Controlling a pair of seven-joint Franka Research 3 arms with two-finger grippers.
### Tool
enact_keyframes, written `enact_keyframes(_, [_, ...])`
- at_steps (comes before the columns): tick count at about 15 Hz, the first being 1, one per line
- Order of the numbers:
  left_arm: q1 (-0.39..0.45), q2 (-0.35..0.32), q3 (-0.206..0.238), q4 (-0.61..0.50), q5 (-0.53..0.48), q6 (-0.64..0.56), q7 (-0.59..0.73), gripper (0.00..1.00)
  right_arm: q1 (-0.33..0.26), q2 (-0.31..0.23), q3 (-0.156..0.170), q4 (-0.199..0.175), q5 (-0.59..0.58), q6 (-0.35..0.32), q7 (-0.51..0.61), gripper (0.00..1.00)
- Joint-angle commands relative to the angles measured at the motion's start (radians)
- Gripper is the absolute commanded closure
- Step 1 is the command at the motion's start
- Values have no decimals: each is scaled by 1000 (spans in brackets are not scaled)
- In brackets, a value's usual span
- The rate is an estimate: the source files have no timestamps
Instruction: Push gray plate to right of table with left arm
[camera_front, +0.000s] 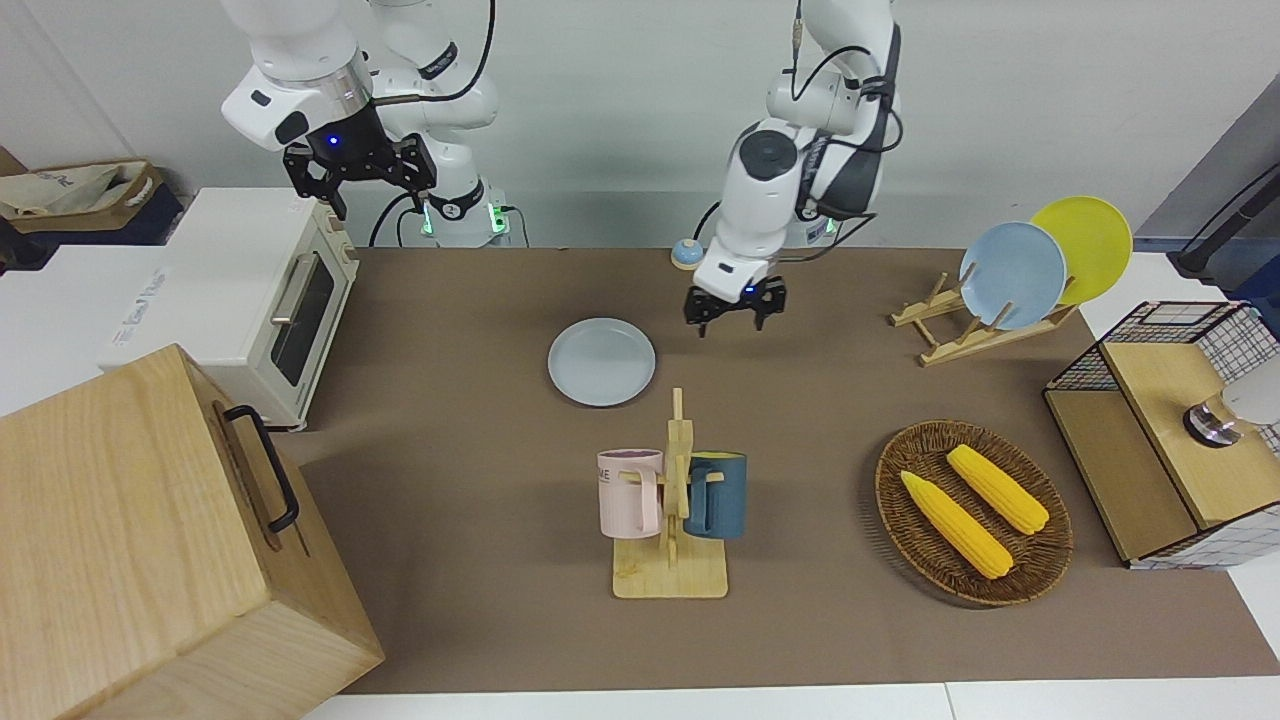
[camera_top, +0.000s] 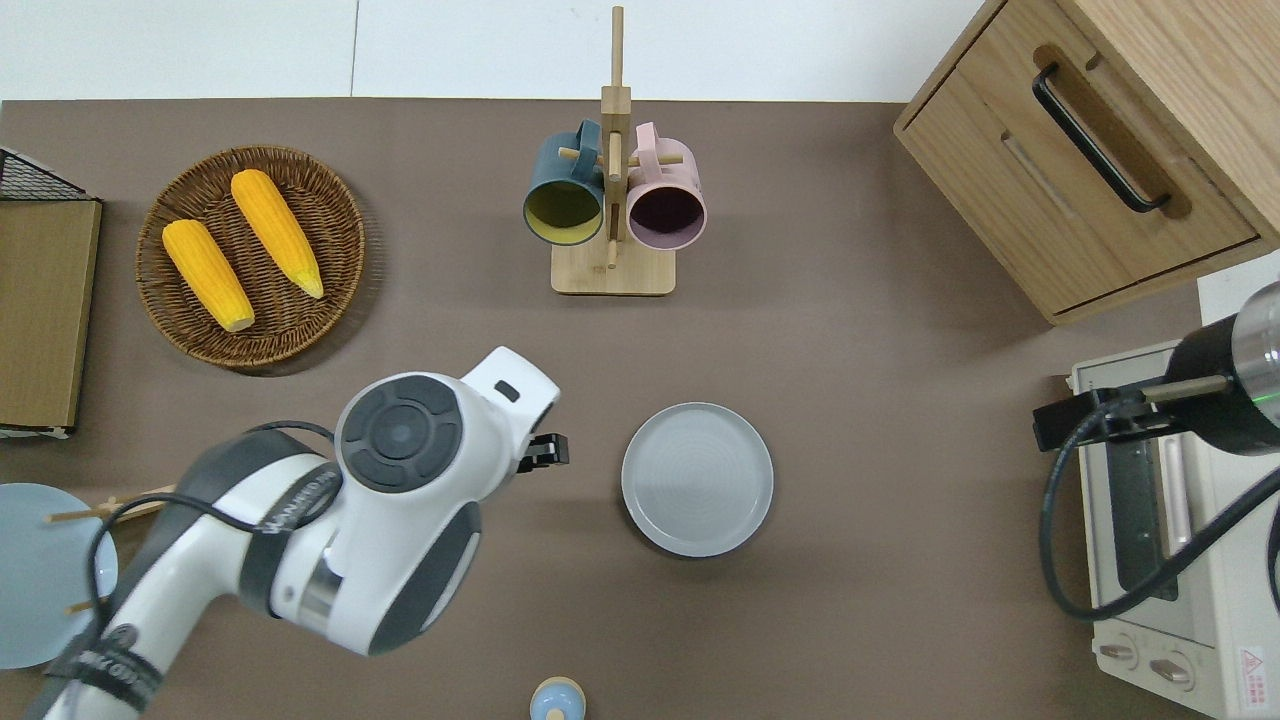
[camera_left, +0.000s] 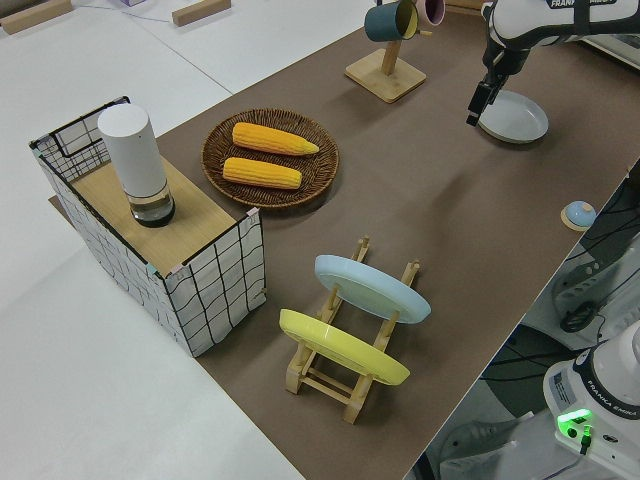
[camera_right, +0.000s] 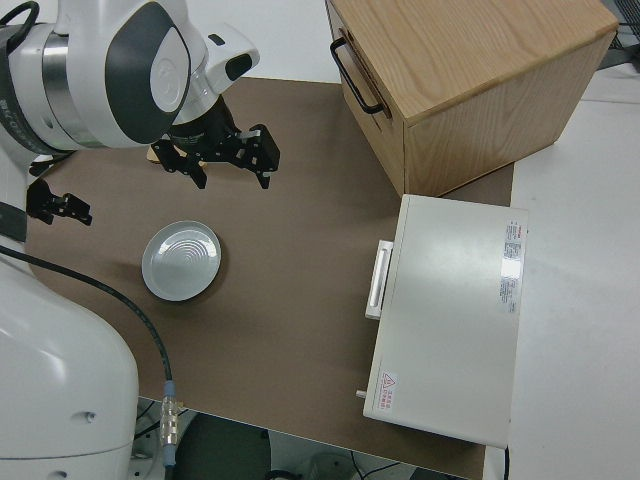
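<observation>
**Left gripper in the air beside the gray plate, clear of it**

The gray plate (camera_front: 601, 361) lies flat on the brown table (camera_front: 480, 460), and everything here is placed from it. It sits nearer to the robots than the mug rack (camera_front: 673, 520), which carries a pink mug (camera_front: 629, 492) and a dark blue mug (camera_front: 717, 495). The toaster oven (camera_front: 262, 300) stands toward the right arm's end of the table from the plate, with the wooden cabinet (camera_front: 150, 540) farther from the robots than the oven.

The left gripper (camera_front: 733, 309) hangs in the air off the plate's rim, on the side toward the left arm's end of the table; the overhead view shows it over bare cloth just beside the plate, not touching it. Its fingers stand apart and hold nothing. The left arm (camera_top: 330, 530) reaches in low across the table edge.

Well apart from the plate, toward the left arm's end, a wicker basket (camera_front: 905, 530) holds two ears of corn (camera_front: 955, 524). A wooden plate rack (camera_front: 960, 330) there carries a sky-blue plate (camera_front: 1012, 274) and a yellow plate (camera_front: 1090, 240). A small blue knob-shaped object (camera_front: 685, 253) sits at the table edge nearer to the robots than the plate.

The right gripper (camera_front: 358, 170) is parked, its fingers apart.
</observation>
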Motion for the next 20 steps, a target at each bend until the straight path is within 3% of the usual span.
enact_keyframes(1, [135, -72, -4, 20, 7, -113, 215, 0, -19, -2, 16, 9, 4, -16, 12, 17])
enact_keyframes(5, [270, -80, -4, 181, 3, -326, 375, 0, -19, -2, 16, 9, 4, -16, 12, 17])
enact_keyframes(8, [327, -82, 6, 279, 3, -434, 449, 0, -19, -2, 16, 9, 4, -16, 12, 17])
enact_keyframes(13, [336, -80, 59, 460, 1, -554, 490, 0, -20, -2, 16, 9, 4, -16, 12, 17])
enact_keyframes(20, [339, -82, 73, 551, 0, -601, 511, 0, -20, -2, 16, 9, 4, -16, 12, 17])
